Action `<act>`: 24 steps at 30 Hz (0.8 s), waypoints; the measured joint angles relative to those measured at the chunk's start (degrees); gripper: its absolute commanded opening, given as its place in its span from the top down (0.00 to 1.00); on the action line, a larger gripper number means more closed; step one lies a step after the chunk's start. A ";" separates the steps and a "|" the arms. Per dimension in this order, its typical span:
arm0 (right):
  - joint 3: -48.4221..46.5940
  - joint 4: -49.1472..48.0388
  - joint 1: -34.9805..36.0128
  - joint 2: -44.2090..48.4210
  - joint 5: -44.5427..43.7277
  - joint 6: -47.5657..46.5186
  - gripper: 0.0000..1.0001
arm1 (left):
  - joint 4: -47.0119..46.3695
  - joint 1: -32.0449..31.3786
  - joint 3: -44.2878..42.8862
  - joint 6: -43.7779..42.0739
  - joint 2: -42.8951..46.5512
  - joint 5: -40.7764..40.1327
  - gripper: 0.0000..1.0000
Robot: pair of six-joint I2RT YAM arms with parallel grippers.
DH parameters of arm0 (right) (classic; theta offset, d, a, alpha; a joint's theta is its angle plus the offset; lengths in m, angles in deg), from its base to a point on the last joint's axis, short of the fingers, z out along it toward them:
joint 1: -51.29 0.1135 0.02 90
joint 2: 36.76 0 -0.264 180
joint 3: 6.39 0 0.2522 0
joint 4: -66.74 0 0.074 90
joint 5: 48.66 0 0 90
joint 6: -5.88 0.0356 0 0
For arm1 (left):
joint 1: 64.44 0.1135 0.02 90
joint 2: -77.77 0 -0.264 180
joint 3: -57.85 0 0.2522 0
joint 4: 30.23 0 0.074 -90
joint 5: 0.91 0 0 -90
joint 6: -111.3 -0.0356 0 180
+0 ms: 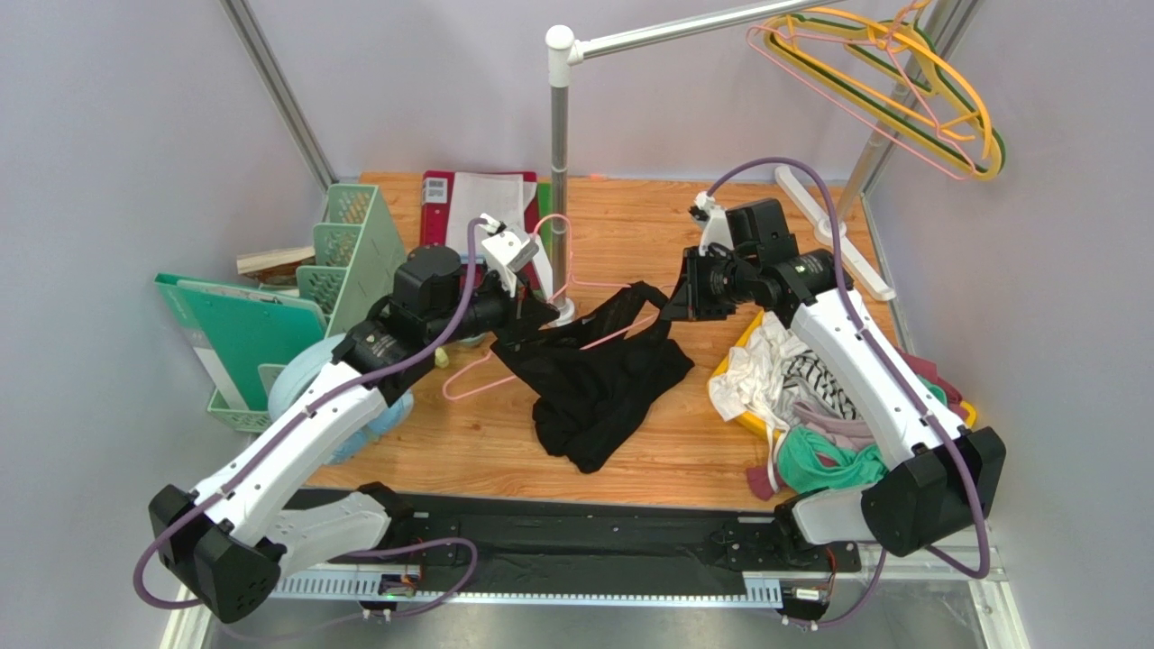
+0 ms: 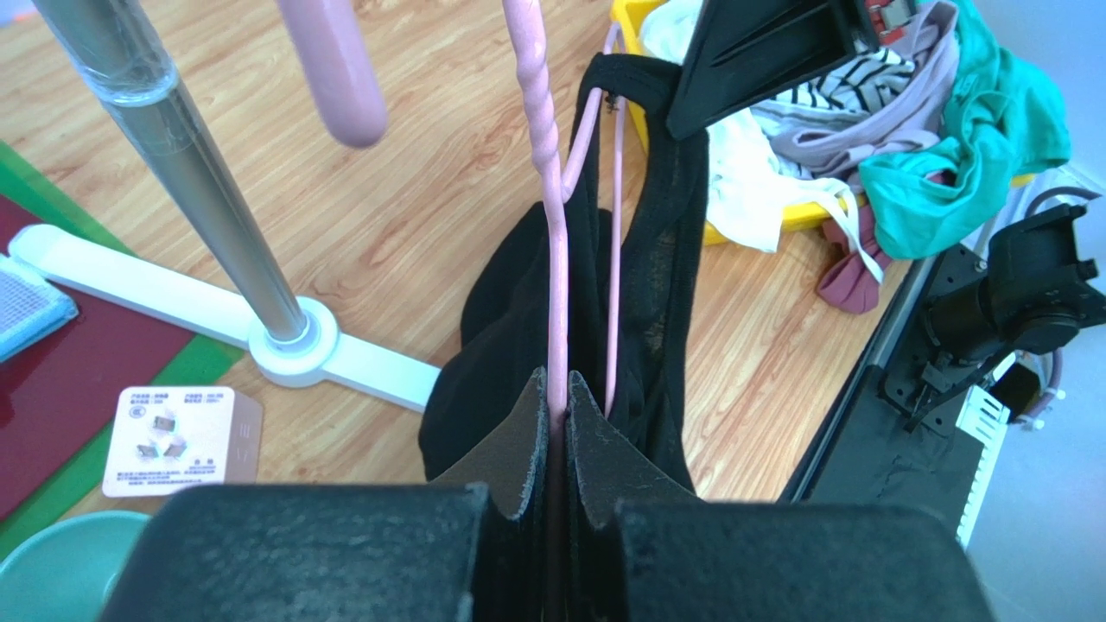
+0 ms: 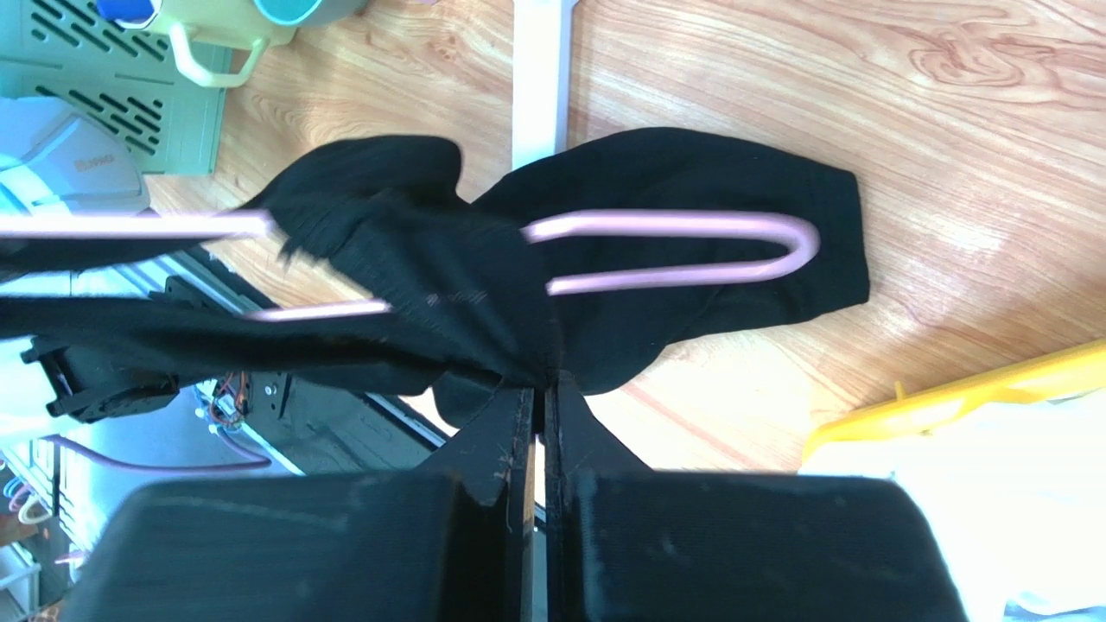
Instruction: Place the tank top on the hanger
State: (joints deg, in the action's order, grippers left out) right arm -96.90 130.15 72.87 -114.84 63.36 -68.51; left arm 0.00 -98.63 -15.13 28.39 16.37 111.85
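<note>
**Pink hanger pinched at the neck, black top half threaded on**

The left jaws are clenched on the hanger (image 2: 557, 298), pinching the wire just below its twisted neck. From above, the hook points toward the far edge of the table (image 1: 447, 446), close beside the rack pole (image 1: 560, 176). The hanger's long axis runs on a slant. One shoulder reaches toward the near left, and the other reaches right, into the fabric.

The right jaws are clamped shut on a fold of the tank top (image 1: 603, 386), at its far right end. The right wrist view shows the rounded end of one hanger shoulder lying against the black cloth, with part of the wire covered by it. In the left wrist view a thin strap runs up alongside the wire. The rest of the top spreads from the hanger toward the near edge, its long axis running far to near, in the middle of the table between the two arms. Whether the lower part rests on the wood or hangs just above it cannot be told.

A yellow bin (image 3: 961, 395) at the right holds a heap of clothes, among them a striped garment (image 1: 813, 372) and a green garment (image 1: 826, 460) that spills over its near side. A green mesh organiser (image 1: 355, 244) stands at the far left. Yellow and green hangers (image 1: 894, 81) hang on the rail at the upper right.
</note>
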 measured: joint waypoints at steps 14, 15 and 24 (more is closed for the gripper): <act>0.04 2.12 -0.02 -0.31 0.37 -0.81 0.07 | 0.87 0.00 1.55 0.28 3.19 -0.37 1.00; -0.72 3.10 -0.02 -0.31 0.31 -1.18 0.07 | 0.96 0.00 1.55 0.22 3.19 -0.37 1.00; -9.20 9.97 -0.02 3.04 0.11 -6.14 0.06 | 1.51 1.29 1.55 -0.46 2.67 2.12 1.00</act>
State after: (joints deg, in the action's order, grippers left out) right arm -106.10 140.12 72.85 -111.80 63.47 -74.65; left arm 1.51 -97.34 -13.58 27.93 19.03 113.97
